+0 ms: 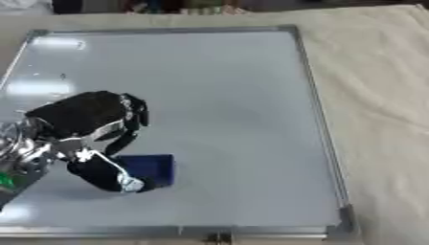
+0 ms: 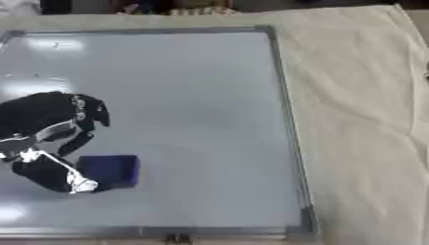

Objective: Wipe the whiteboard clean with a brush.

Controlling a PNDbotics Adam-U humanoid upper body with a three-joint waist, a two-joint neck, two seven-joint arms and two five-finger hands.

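A whiteboard (image 1: 234, 95) with a metal frame lies flat on a cloth-covered table. A dark blue block-shaped brush (image 1: 152, 168) rests on the board near its lower left. My left hand (image 1: 88, 117), black with silver joints, hovers over the board just left of and above the brush. Its thumb (image 1: 109, 174) reaches down to the brush's near-left corner and touches it there. The fingers (image 1: 136, 111) bend loosely above the brush and are not closed round it. A tiny dark speck (image 1: 63, 75) shows on the board's upper left. My right hand is out of view.
Beige wrinkled cloth (image 1: 377, 105) covers the table to the right of and behind the board. The board's metal frame edge (image 1: 322, 134) runs down the right side, with a clip (image 1: 220, 236) on the near edge. Dark objects line the far edge.
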